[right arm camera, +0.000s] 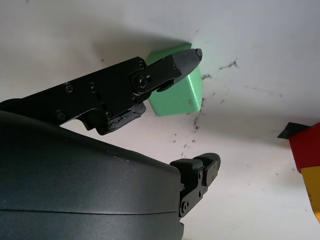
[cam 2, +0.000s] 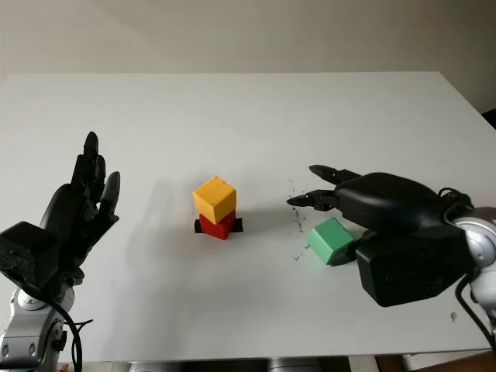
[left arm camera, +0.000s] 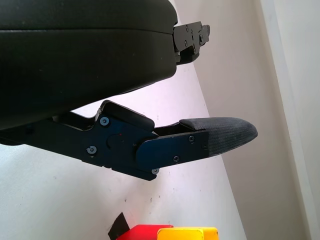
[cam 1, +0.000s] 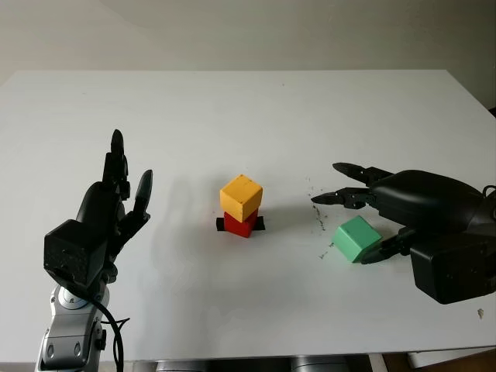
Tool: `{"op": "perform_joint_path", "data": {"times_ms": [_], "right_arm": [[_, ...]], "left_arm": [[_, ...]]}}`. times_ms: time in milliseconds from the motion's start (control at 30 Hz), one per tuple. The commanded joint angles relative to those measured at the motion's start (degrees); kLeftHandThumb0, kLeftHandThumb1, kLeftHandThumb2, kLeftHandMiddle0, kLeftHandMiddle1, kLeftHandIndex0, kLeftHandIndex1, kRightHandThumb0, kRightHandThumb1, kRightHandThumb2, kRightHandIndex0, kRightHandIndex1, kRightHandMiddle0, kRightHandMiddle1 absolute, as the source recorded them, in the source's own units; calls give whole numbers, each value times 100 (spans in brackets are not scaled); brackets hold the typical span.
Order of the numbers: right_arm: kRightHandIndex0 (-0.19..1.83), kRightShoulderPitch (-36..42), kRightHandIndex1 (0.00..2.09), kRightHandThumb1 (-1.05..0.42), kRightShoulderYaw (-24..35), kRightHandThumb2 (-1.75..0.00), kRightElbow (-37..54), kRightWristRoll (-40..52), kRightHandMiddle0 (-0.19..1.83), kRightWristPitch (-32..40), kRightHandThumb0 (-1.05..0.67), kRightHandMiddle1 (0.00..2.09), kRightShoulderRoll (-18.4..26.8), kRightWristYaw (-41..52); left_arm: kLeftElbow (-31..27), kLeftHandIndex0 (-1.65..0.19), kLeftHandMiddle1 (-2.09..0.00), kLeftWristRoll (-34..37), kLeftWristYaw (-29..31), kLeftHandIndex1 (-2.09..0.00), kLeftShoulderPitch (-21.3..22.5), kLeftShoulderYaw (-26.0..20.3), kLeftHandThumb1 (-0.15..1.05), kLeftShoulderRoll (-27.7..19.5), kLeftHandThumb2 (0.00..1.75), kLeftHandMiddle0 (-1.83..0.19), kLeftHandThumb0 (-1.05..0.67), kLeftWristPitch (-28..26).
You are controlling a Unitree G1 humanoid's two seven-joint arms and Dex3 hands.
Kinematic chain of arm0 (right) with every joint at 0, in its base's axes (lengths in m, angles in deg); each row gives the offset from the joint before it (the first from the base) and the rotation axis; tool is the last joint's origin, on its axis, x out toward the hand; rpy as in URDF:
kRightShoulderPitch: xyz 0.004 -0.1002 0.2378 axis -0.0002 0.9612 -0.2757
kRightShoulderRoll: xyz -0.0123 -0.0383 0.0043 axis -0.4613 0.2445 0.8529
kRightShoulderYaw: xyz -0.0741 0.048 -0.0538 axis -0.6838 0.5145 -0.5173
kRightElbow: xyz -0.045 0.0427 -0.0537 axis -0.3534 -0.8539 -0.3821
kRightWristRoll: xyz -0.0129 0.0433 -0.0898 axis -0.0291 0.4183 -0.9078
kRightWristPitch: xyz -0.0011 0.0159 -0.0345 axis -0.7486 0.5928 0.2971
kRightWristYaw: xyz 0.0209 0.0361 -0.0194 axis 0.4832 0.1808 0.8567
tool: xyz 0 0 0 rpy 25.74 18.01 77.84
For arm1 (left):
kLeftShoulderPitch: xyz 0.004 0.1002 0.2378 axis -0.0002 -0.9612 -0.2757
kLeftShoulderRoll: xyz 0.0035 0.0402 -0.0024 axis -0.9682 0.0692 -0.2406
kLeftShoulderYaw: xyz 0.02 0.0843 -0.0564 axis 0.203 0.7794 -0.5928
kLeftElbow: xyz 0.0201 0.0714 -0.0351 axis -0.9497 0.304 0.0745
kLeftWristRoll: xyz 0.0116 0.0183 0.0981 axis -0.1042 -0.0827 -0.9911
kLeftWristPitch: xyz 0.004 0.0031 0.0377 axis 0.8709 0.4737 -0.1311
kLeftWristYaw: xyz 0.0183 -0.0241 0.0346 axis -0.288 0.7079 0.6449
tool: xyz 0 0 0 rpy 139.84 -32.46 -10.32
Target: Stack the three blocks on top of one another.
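The white table [cam 1: 232, 108] carries everything, with dark scuff marks [cam 1: 318, 225] on it near the right hand. The right hand [cam 1: 364, 221] sits low at the table's right side, its fingers apart around the green block [cam 1: 356, 238]: two fingers [cam 1: 341, 198] reach past the block's far side, and a third [right arm camera: 172, 67] lies along its near side, apparently touching it, though a firm grip cannot be told. The left hand [cam 1: 116, 198] is raised at the table's left, open, holding nothing. At the centre the yellow block [cam 1: 240, 194] stands on the red block [cam 1: 241, 224], which rests on black tape [cam 1: 259, 223].
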Motion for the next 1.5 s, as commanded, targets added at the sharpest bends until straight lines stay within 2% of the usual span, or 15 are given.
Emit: {"op": "perform_joint_path", "data": {"times_ms": [0,333,767,1100,1467], "right_arm": [[-5,-102,7,-87,-20,-5,-69,-89,35,-118,-48,14,135,-89],[-4,-171,6,-88,-64,-5,-187,-315,39,-265,-48,12,242,-188],[-3,-31,6,-86,-151,-5,-217,-389,43,4,-48,10,193,-166],[4,155,8,-87,-229,-6,-614,-379,58,-396,-45,15,-2,-820],[11,132,9,-89,-330,-6,-895,-523,69,-674,-42,23,29,-1177]], "left_arm": [[-53,19,-2,4,-23,0,-8,-17,105,-14,58,19,-81,-3],[20,19,-2,31,42,0,14,-33,105,-42,58,19,-81,111],[-59,19,-4,-84,-2,-2,-14,-30,105,-87,60,18,-80,80],[-65,19,-2,-25,30,0,-10,-29,105,-73,58,19,-81,71],[-32,19,-1,33,39,0,-21,-30,105,-27,58,19,-80,102]]}}
